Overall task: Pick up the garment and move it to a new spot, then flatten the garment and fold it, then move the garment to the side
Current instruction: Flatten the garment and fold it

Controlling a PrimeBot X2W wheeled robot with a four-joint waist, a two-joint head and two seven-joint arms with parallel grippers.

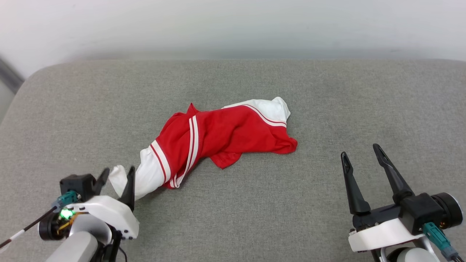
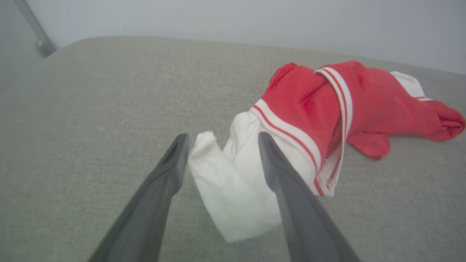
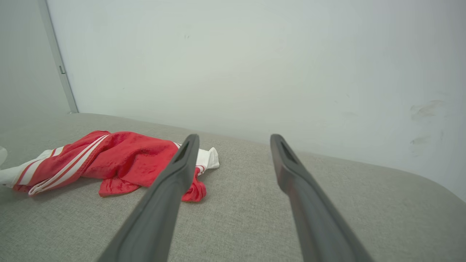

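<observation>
Plainly bunched, the garment (image 1: 225,134) lies at the centre of the grey cushion (image 1: 255,211), its white sleeve (image 1: 147,178) trailing toward seven o'clock. The left gripper (image 1: 118,171) has its fingers spread either side of that sleeve without pinching it, probably well placed for flattening. The right gripper (image 1: 360,151), at four o'clock and well apart, is also spread.

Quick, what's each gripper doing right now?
Left gripper: open, the garment's white sleeve loose between its fingers.
Right gripper: open, holding nothing.
</observation>
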